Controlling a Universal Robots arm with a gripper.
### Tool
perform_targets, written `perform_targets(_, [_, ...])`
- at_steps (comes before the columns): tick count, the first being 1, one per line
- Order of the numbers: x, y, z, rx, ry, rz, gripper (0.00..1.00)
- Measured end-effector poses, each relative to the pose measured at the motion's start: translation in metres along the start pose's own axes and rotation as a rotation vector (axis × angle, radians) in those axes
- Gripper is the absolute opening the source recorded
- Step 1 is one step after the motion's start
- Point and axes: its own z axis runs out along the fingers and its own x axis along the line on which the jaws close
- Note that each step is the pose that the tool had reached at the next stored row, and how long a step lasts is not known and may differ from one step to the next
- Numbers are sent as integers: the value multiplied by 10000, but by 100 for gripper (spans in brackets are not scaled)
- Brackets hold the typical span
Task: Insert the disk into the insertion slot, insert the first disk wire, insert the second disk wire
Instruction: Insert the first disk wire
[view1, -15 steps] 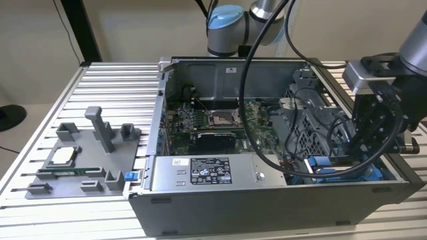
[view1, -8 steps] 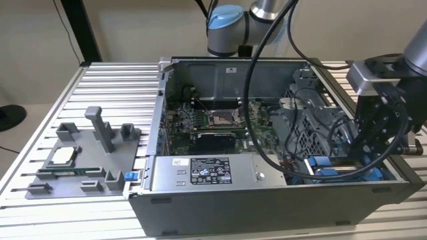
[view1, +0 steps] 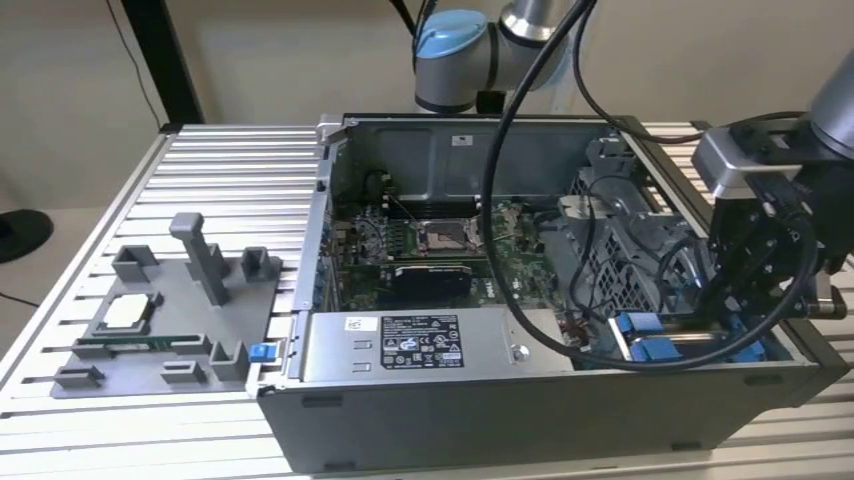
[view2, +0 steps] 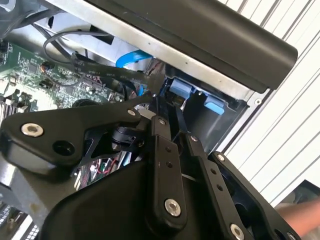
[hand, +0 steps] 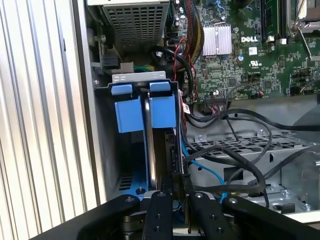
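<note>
My gripper (view1: 741, 320) hangs over the front corner of the open grey computer case at the exterior view's right. In both wrist views its fingers (hand: 160, 205) stand close together, shut on the end of a black wire by the disk (hand: 148, 150), which stands on edge. The disk shows a thin silver face, a dark edge and a blue frame end (view2: 177, 91) past the gripper (view2: 175, 127). It reaches down into the insertion slot (hand: 129, 112), a bay with blue rails (view1: 641, 335) and a blue tab (view2: 215, 106). Loose black wires (hand: 235, 150) and a blue wire (hand: 200, 162) lie beside the bay.
The perforated grey cage (view1: 627, 265) stands right beside the bay, toward the case's middle. A grey box with a sticker (view1: 400, 345) fills the case's front, with the motherboard (view1: 427, 240) behind it. A grey parts tray (view1: 160, 320) sits at the exterior view's left. Thick cables (view1: 534, 200) hang over the case.
</note>
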Motion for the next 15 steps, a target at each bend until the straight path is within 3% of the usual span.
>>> perform_targets(15, [7, 15, 41, 56, -60, -187, 0])
